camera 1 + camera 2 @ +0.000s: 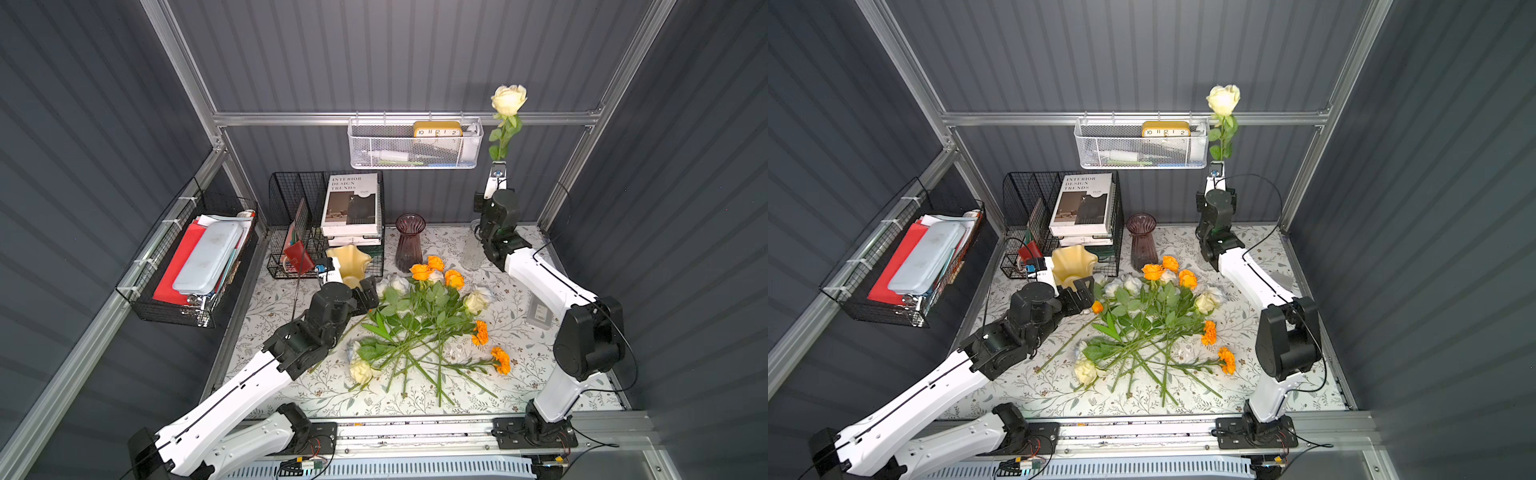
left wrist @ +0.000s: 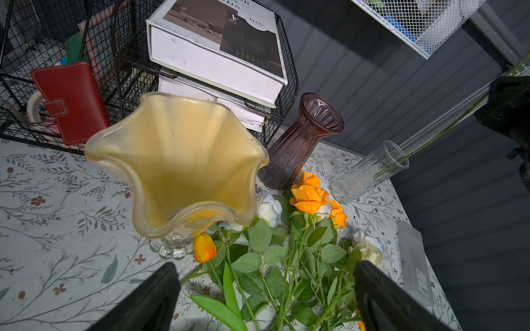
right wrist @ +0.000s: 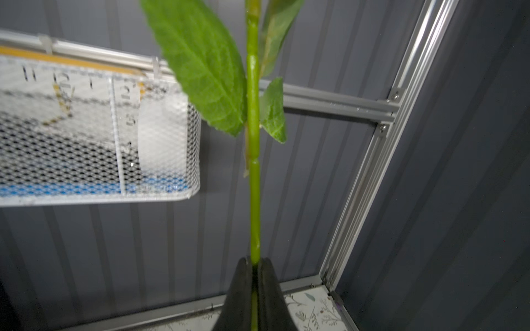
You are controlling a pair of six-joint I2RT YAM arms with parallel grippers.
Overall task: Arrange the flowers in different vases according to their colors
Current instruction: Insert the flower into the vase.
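Note:
My right gripper (image 1: 498, 163) (image 1: 1217, 163) (image 3: 253, 260) is raised high at the back right, shut on the green stem of a cream rose (image 1: 508, 99) (image 1: 1223, 99) that stands upright. In the left wrist view the stem's lower end appears to reach the mouth of the clear glass vase (image 2: 370, 172) (image 1: 473, 253). The other flowers (image 1: 419, 316) (image 1: 1150, 320) lie piled mid-table. My left gripper (image 1: 370, 293) (image 1: 1079, 291) (image 2: 265, 266) hangs open over the pile's left edge, beside the creamy-yellow vase (image 1: 349, 259) (image 2: 177, 160). The purple vase (image 1: 409, 243) (image 2: 304, 140) stands behind the pile.
A black wire rack (image 1: 291, 199) with stacked books stands at the back left, close behind the yellow vase. Over the back edge hangs a white mesh basket (image 1: 415, 143), near the raised rose. A frosted flat box (image 1: 540, 309) (image 2: 415, 272) lies at the right.

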